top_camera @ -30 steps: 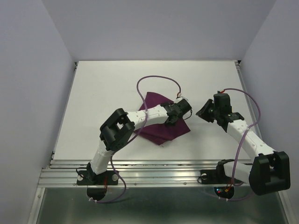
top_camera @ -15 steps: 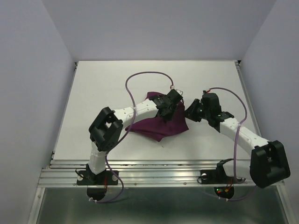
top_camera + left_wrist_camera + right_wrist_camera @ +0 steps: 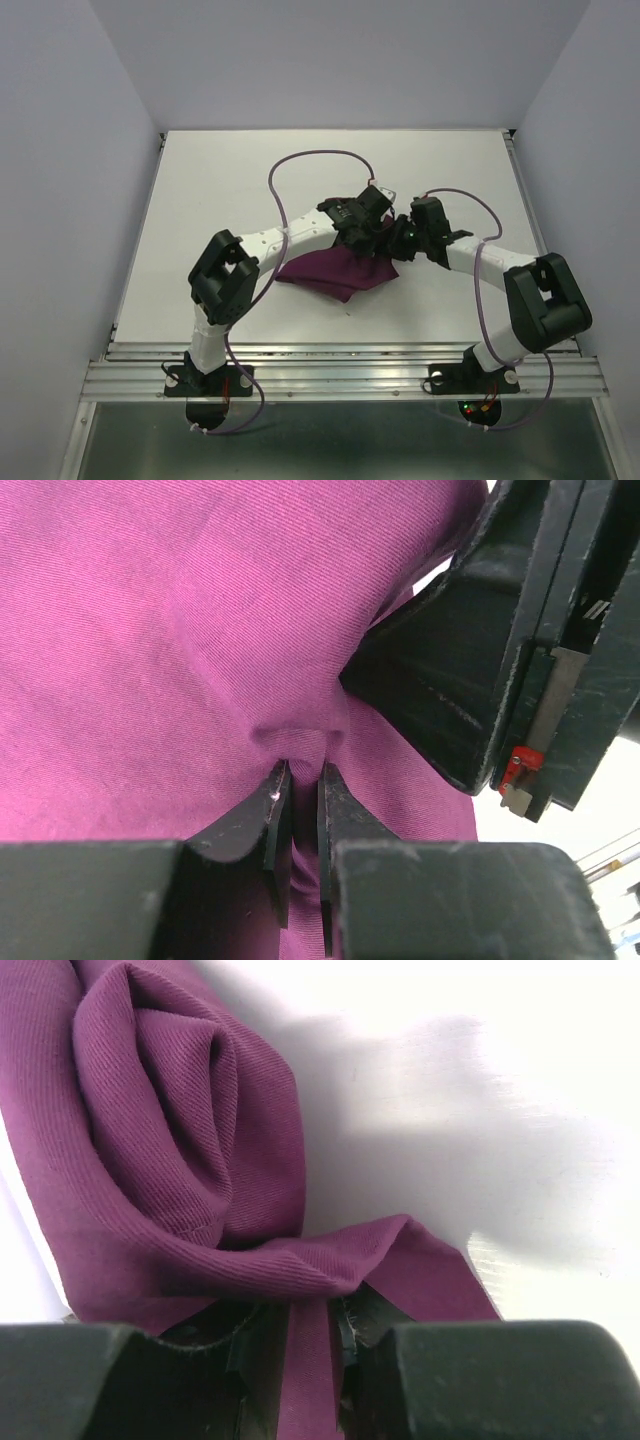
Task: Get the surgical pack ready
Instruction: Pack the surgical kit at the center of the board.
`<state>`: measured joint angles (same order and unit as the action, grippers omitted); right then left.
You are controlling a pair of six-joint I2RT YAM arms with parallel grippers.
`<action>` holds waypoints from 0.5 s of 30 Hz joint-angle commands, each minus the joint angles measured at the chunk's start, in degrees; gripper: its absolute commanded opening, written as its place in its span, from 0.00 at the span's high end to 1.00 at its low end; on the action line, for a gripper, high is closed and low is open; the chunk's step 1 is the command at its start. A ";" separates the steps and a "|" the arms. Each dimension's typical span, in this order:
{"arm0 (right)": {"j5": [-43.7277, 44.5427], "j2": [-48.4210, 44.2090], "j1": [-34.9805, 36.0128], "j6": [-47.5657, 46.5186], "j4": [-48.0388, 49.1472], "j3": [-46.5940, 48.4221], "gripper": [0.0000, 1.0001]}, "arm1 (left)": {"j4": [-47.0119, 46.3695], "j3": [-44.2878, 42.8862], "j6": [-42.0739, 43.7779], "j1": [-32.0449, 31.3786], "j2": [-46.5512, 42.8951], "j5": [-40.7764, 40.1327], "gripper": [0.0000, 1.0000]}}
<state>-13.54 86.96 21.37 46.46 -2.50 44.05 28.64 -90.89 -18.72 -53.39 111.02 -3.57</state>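
Seen from above, a dark purple cloth [image 3: 340, 272] lies bunched near the middle of a white surface [image 3: 220, 200]. Two robot arms meet over its far right edge.

The left arm [image 3: 290, 240] reaches out across the cloth. At its tip, the left fingers [image 3: 268, 825] are almost closed, with only a thin slit between them. A small ridge of purple fabric is pinched up into that slit. The cloth spreads ahead of and to the left of these fingers, puckering toward the pinch, which suggests the hold is drawing the fabric taut. Just to their right, nearly touching, looms the black housing [image 3: 500, 650] of the other arm's wrist.

The right arm [image 3: 480, 262] comes in from the right side. The right fingers [image 3: 362, 1332] are also nearly closed, clamped on a narrow tongue of the same cloth that runs down between them. Ahead of and to the left of these fingers the fabric rises in a thick rolled fold. To their right is bare white surface, partly in shadow.

Both holds sit close together on one edge. This looks like a shared grip, so the cloth can be lifted or pulled open from a single side — probably to spread it flat as the base of the pack.

Only the cloth shows — whether anything lies inside its folds cannot be told.
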 commanded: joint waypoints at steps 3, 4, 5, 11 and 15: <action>0.71 -4.50 -0.01 -1.81 2.33 0.68 0.74 | -2.89 -4.73 -1.32 -0.14 -6.26 2.87 1.00; 0.71 -5.30 -0.01 -1.90 0.67 0.25 0.74 | -2.72 -5.34 -1.41 0.03 -6.17 3.22 1.00; 0.71 -6.09 -0.01 -1.90 0.48 0.24 0.74 | -2.63 -5.35 -1.41 0.04 -5.99 3.22 1.00; -0.17 -8.74 0.51 -0.76 0.66 -2.21 0.74 | -3.33 -7.54 -1.93 0.30 -6.52 5.60 1.00; -1.05 -8.30 3.85 1.35 3.80 -3.53 0.74 | -2.54 -8.77 -2.28 0.83 -6.17 4.63 1.00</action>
<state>-13.43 78.67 21.85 46.30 -2.37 42.09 30.37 -94.15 -19.62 -52.66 110.61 -1.26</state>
